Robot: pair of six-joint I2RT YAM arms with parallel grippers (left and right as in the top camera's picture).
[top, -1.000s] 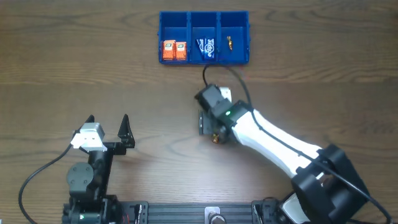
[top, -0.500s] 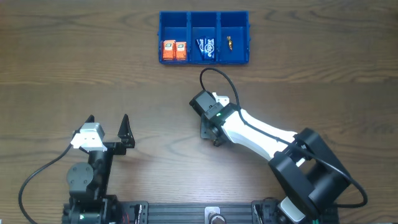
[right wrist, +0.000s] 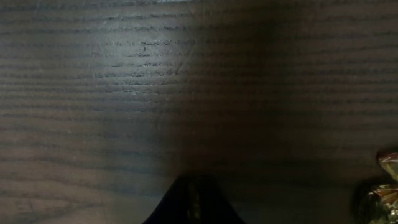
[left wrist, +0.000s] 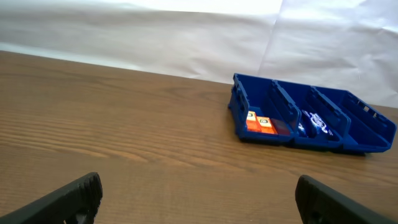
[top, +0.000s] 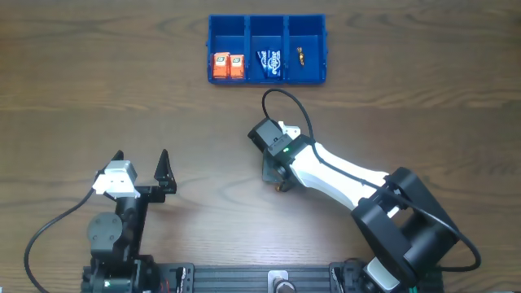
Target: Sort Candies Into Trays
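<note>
One gold-wrapped candy is lying on the worktop just beside my right claw, which is hanging low to reach it. Whether that claw is parted or closed, I am unable to tell. Far ahead, the blue tray is holding its match.

The gold-wrapped candy is cut off by the right wrist view's edge. In the blue tray at twelve o'clock on the table, the right compartment's small thing (a gold-brown speck) is too tiny to identify.
</note>
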